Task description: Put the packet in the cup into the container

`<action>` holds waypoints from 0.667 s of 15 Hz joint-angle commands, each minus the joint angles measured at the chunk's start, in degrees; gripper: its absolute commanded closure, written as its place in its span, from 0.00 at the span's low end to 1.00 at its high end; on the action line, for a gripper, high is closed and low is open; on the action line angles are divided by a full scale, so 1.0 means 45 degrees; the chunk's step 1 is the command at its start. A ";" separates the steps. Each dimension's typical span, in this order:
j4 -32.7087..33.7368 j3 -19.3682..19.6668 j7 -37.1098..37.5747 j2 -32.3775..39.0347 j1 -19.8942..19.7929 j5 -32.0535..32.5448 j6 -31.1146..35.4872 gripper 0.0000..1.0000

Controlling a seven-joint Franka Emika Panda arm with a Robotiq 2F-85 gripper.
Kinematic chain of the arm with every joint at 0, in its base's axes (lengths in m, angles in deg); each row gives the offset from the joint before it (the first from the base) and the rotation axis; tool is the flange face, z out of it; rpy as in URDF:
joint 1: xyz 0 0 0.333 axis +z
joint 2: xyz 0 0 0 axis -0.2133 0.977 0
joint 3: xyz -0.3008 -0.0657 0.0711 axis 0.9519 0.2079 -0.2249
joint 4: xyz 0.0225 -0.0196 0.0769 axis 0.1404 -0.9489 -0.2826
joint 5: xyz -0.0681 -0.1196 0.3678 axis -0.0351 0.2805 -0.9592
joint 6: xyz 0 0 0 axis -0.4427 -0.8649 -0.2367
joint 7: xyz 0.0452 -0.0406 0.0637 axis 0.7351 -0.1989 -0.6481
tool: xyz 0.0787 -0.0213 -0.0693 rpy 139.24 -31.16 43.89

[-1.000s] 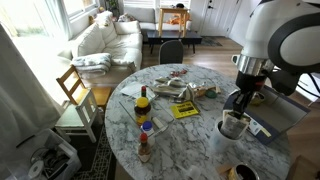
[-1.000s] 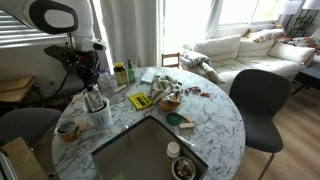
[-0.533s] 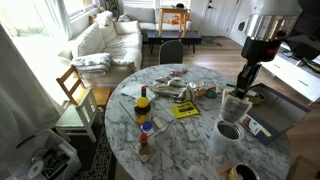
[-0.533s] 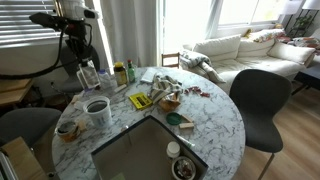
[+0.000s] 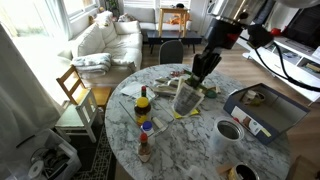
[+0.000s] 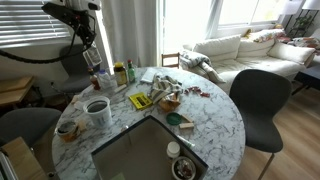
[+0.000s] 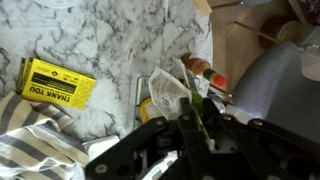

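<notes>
Transfer is under way: the claw (image 5: 196,76) pinches the packet (image 5: 186,100), which hangs high over the table and well apart from the cup (image 5: 231,130), so the next move is probably to lower into the container and let go.

Arm (image 5: 226,28) extended, angled downward over the table. Gripper (image 5: 197,77) points down, fingers pinched on the packet (image 5: 187,98).

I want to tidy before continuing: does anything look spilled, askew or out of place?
Nothing looks spilled. The small white packet hangs crumpled from the hand, in the air over the round marble table, not in the short white cup. A flat yellow packet lies loose on the marble.
</notes>
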 commanded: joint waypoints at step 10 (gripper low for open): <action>0.1006 -0.0223 0.1120 0.2440 0.0101 0.1359 0.2545 0.96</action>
